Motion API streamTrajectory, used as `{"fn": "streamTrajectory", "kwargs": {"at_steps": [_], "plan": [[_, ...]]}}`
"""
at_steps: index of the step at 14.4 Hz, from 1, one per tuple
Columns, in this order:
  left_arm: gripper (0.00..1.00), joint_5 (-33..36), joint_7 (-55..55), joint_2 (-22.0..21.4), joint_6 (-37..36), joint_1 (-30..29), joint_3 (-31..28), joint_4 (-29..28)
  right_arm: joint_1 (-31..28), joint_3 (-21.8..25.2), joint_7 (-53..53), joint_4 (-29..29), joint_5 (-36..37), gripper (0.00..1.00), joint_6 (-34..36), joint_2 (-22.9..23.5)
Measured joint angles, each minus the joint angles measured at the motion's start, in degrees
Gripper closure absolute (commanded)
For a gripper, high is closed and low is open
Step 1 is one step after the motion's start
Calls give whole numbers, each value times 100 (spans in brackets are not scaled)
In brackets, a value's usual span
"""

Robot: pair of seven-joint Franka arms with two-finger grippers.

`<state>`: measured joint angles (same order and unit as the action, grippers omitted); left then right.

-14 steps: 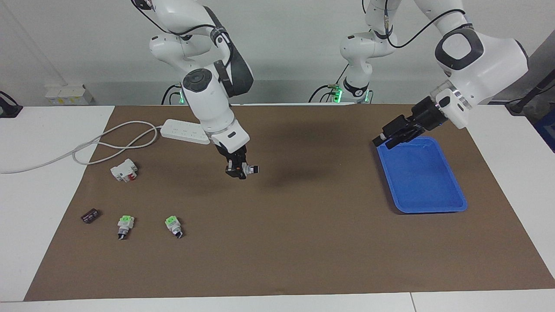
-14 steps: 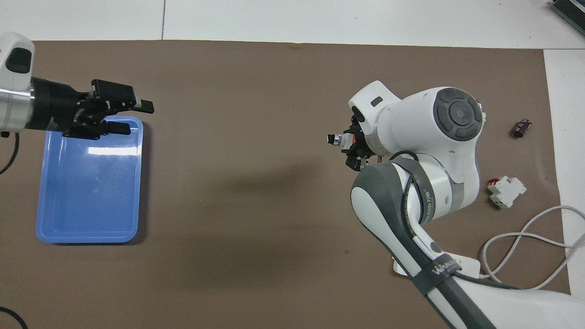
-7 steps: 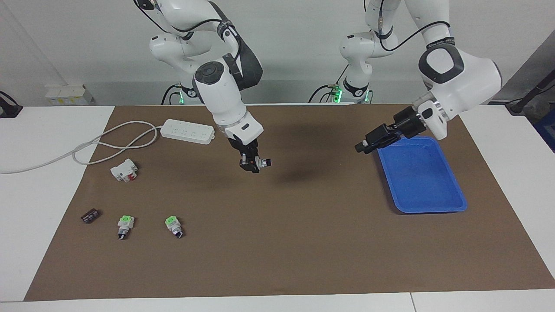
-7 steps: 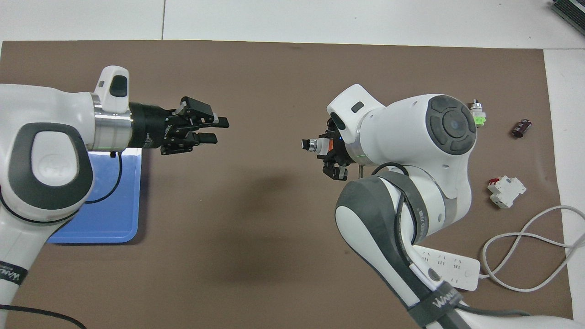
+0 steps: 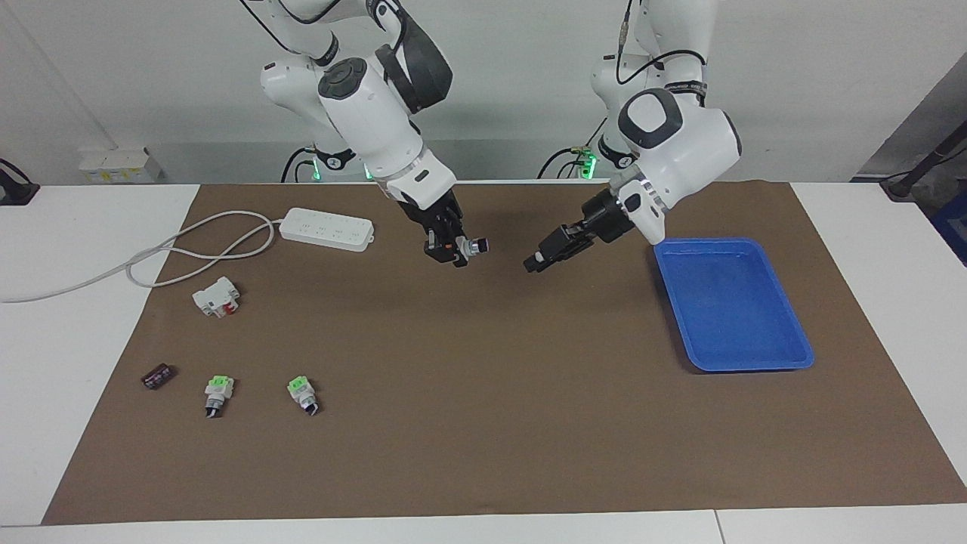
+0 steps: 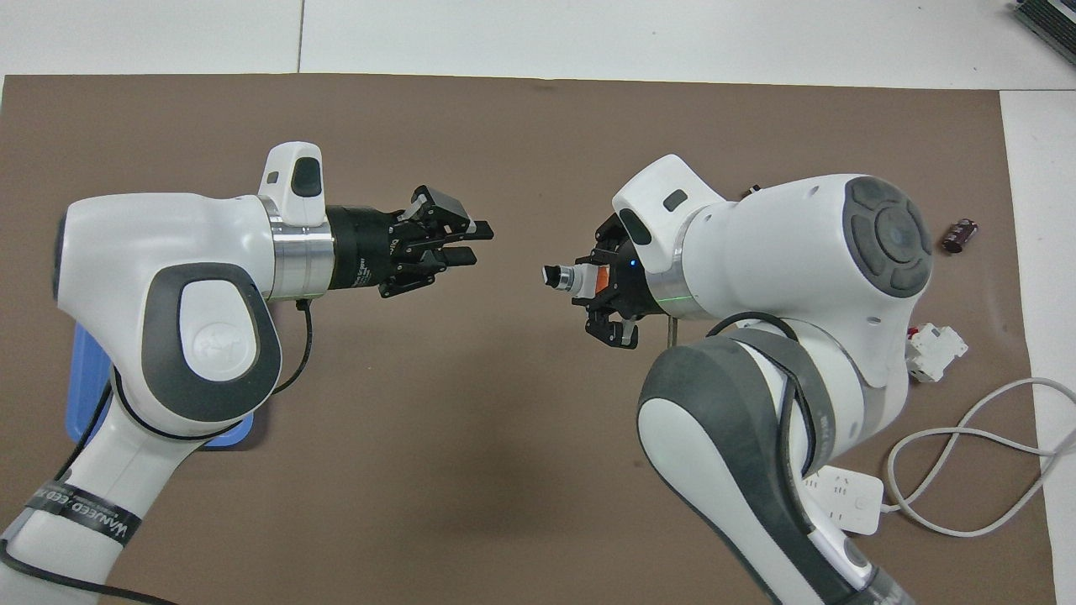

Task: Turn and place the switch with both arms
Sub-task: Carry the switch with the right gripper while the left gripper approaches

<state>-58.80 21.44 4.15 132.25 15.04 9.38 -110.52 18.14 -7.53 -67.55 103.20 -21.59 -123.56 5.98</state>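
My right gripper point(image 5: 452, 253) is shut on the switch point(image 5: 473, 246) and holds it in the air over the middle of the brown mat. The switch's orange-and-white body sits between the fingers, and its black-and-silver knob end point(image 6: 556, 275) points toward my left gripper. My left gripper point(image 5: 538, 262) is open and empty, level with the switch and a short gap from its knob. In the overhead view the left gripper point(image 6: 469, 242) and the right gripper point(image 6: 602, 286) face each other without touching.
A blue tray point(image 5: 733, 302) lies at the left arm's end of the mat. At the right arm's end are a white power strip point(image 5: 326, 228) with its cable, a white block with a red lever point(image 5: 217, 295), two green-topped switches point(image 5: 218, 394) point(image 5: 302, 394) and a small dark cylinder point(image 5: 157, 375).
My left gripper has moved from over the tray's corner to the middle of the mat. My right gripper has lifted the switch and carried it toward the left gripper; the gap has closed.
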Motion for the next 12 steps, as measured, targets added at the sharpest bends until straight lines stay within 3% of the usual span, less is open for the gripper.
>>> {"fn": "streamTrajectory", "kwargs": {"at_steps": [12], "plan": [[64,-42,552,-20,19,449,8,0,1,-4,-27,49,-182,100,209,1]]}}
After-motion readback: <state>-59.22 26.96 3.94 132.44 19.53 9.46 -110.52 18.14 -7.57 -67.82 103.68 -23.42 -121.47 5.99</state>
